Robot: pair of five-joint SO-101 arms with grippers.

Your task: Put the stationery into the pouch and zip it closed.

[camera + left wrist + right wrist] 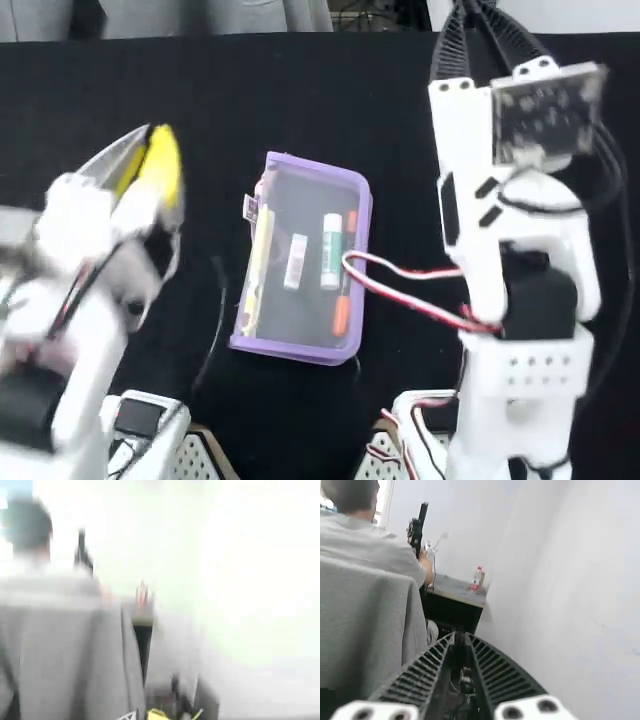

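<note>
The pouch (300,330), with a purple edge and a clear face, lies flat in the middle of the black table. Through its face I see a white eraser (296,262), a white and green glue stick (331,250), an orange pen (342,305) and a yellow strip (262,250) along its left side. I cannot tell whether the zip is closed. My left gripper (150,165), grey and yellow, is raised in the air left of the pouch and blurred; a bit of its yellow (159,714) shows in the left wrist view. My right arm (520,250) stands folded upright to the right of the pouch.
A red and white cable (410,290) from the right arm runs across the pouch's right edge. A thin black cord (215,330) lies left of the pouch. Both arm bases (150,425) stand at the near edge. A person in grey (365,595) sits behind the table.
</note>
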